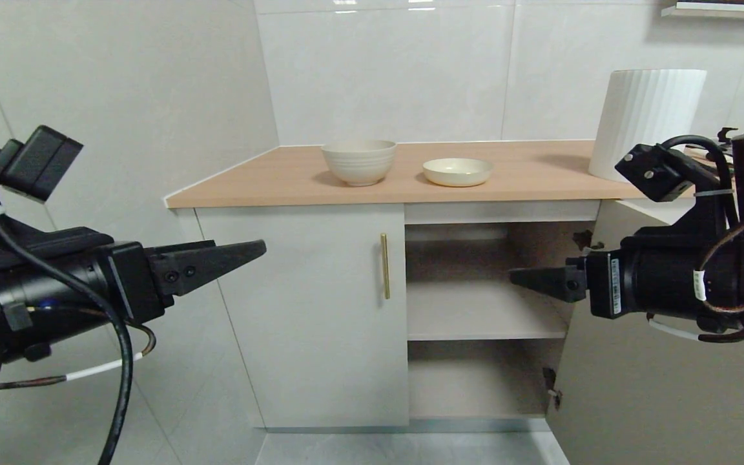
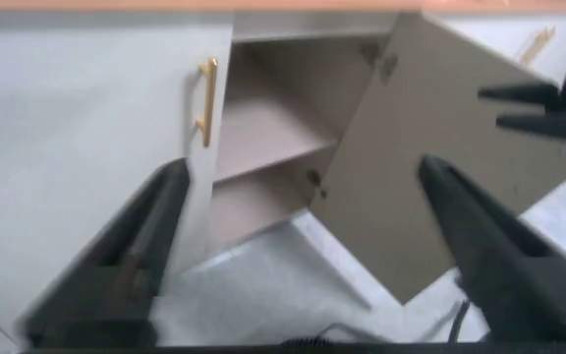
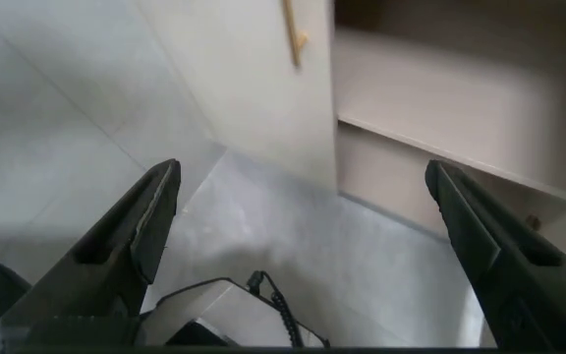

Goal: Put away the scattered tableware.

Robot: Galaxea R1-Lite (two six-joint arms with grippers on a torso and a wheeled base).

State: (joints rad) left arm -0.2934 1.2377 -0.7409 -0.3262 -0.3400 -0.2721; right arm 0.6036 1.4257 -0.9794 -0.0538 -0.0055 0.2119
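Two cream pieces sit on the counter [image 1: 540, 171]: a ribbed bowl [image 1: 359, 161] and a shallow dish [image 1: 457, 172], near each other but not touching. Both lie above and beyond the tips of either gripper, the bowl nearer the left gripper [image 1: 252, 248], the dish nearer the right gripper [image 1: 517, 276]. The left gripper hangs in front of the cabinet [image 1: 307, 310], its fingers [image 2: 136, 256] spread wide and holding nothing, tips aimed at the closed door [image 1: 301, 323] with the gold handle [image 1: 384, 265] just past them. The right gripper is likewise released and empty, its fingers [image 3: 131, 236] well apart, tips pointing into the open compartment level with the middle shelf [image 1: 482, 316]. The open door [image 1: 637, 387] stands swung out below and beside the right fingers. A white ribbed container [image 1: 650, 123] stands on the counter above the right gripper. Grey floor [image 3: 263, 226] lies beneath both sets of fingers.
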